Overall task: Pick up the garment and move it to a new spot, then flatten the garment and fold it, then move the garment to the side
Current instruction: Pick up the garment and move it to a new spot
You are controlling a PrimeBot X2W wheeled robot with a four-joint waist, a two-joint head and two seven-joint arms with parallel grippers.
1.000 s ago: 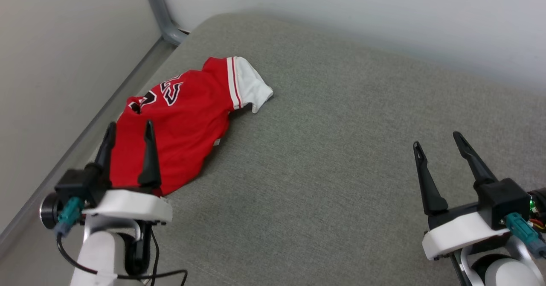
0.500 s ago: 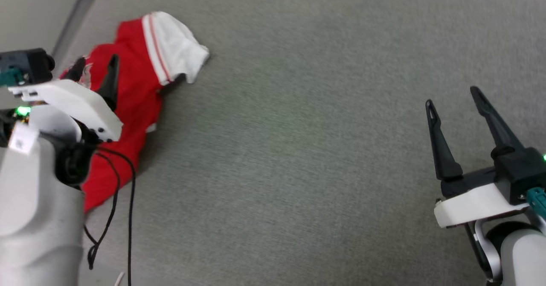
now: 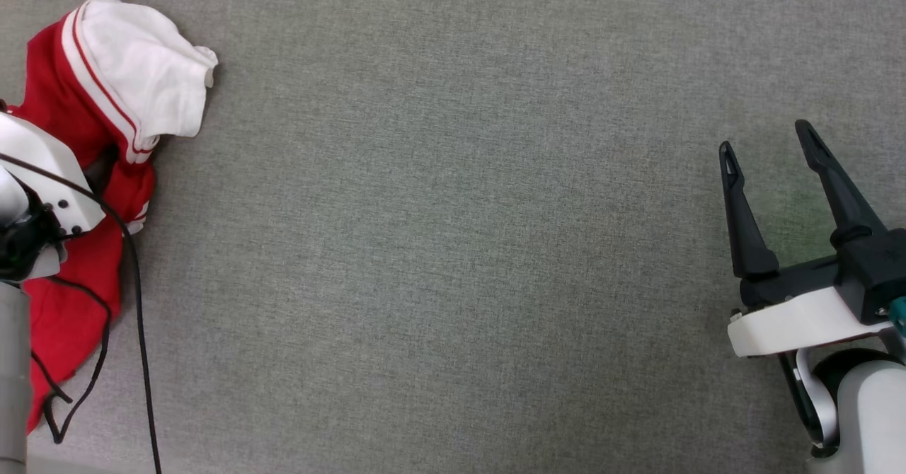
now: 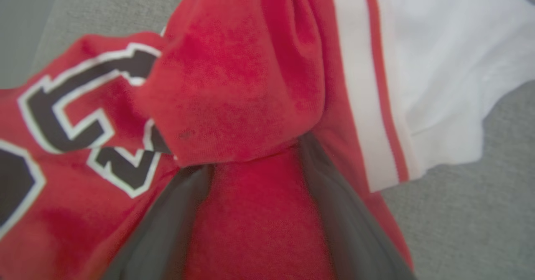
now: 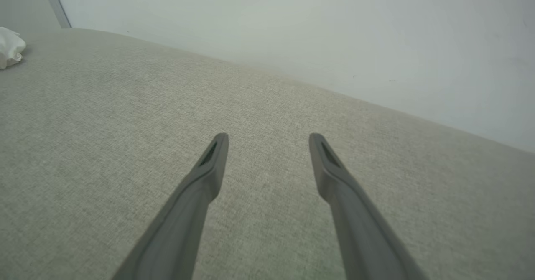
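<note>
Nearest the camera on the robot's left, the left pincer (image 4: pixel 255 175) stands with its two dark fingers apart, astride a ridge of red cloth, their tips tucked under a raised fold; nothing is clamped yet. The garment (image 3: pixel 53 99) lies directly under and ahead of this pincer, at the left edge of the grey upholstered surface (image 3: pixel 453 247). Its long axis runs away from the robot, the red body near and the white sleeve (image 3: pixel 145 71) at the far end. So the left arm is the one on it, and I judge that closing on that ridge is all the lift needs. The right pincer (image 3: pixel 768 145) hovers well apart on the other side, fingers spread and empty over bare upholstery. The shirt is soft, matte knit, rumpled into rounded folds, with thick black white-edged lettering (image 4: pixel 75 100) and a white-and-red band at the sleeve seam. The surface is a coarse, even weave. Beyond it rises a plain pale wall (image 5: pixel 292 29).
</note>
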